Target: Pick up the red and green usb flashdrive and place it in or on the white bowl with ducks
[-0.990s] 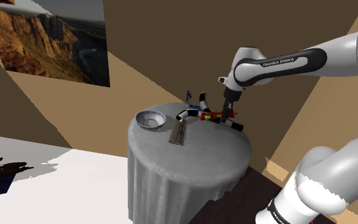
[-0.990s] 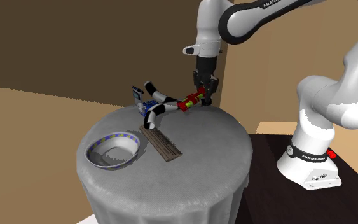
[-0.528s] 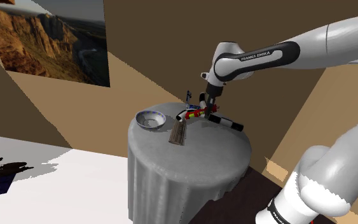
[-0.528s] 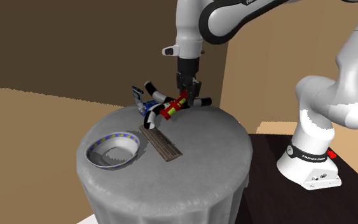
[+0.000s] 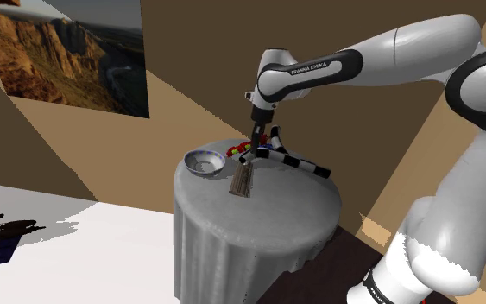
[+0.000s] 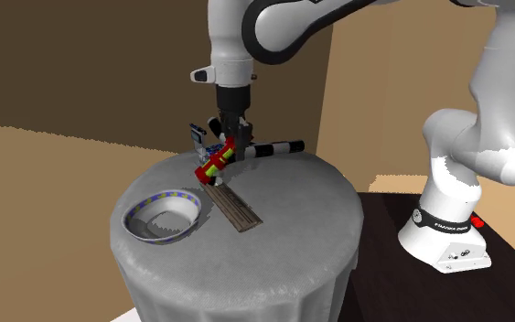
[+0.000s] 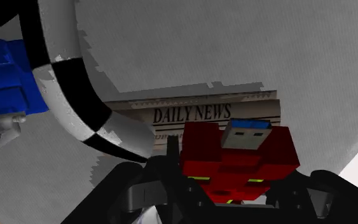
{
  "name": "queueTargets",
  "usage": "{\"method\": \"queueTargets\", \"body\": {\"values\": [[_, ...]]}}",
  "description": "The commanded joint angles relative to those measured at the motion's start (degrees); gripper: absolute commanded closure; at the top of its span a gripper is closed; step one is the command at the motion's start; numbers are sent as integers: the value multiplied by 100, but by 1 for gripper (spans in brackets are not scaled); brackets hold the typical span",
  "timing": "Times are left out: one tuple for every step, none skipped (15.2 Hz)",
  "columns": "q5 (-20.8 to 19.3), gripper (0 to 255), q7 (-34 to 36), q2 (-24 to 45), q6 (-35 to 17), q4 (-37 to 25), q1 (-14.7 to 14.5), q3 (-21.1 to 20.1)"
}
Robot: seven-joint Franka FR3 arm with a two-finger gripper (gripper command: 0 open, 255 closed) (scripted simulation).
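Wrist view gives the best look at the flash drive (image 7: 238, 159): chunky red body, a thin yellow-green stripe low on it, and a blue plug sticking out at the far end; the gripper (image 7: 231, 191) is clamped on it, one black finger on each side of the red block. Past the plug there's a folded newspaper (image 7: 209, 111) with "DAILY NEWS" readable, plus a curved black-and-white checkered thing (image 7: 75, 95) and a blue object (image 7: 6, 79) off to one side, all lying on the grey tablecloth (image 7: 234, 44). From the second exterior view you get what the wrist cam can't show: the flash drive (image 6: 213, 163) hangs tilted under the gripper (image 6: 227, 146), off the cloth, above the far end of the newspaper (image 6: 235, 208), which reads as a brown striped slab from there; the bowl (image 6: 159, 194), whitish with a blue-and-yellow rim band, sits well apart toward that view's lower left on the round table (image 6: 292, 238). Shoulder view has the drive (image 5: 243, 148) as a few red bits just beside the bowl (image 5: 205, 153), with the gripper (image 5: 256, 138) right above it.
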State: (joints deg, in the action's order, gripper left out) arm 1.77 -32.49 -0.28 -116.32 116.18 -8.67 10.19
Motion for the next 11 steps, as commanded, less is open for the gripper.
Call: {"method": "queueTargets", "body": {"values": [[76,255,106,403,92,-496,-66,-66],[104,255,163,588,151,-738,-98,-99],[130,255,220,776,215,-990,-128,-131],[155,255,277,967,285,-1252,-156,-161],[177,255,333,1163,362,-1524,-183,-190],[198,255,389,1363,445,-1807,-209,-217],[218,255,445,1568,535,-2104,-234,-243],[236,255,500,1780,634,-2414,-257,-268],[253,255,555,1999,741,-2742,-278,-292],[269,255,610,2227,859,-3088,-298,-315],[284,255,665,2466,987,-3457,-315,-337]]}}
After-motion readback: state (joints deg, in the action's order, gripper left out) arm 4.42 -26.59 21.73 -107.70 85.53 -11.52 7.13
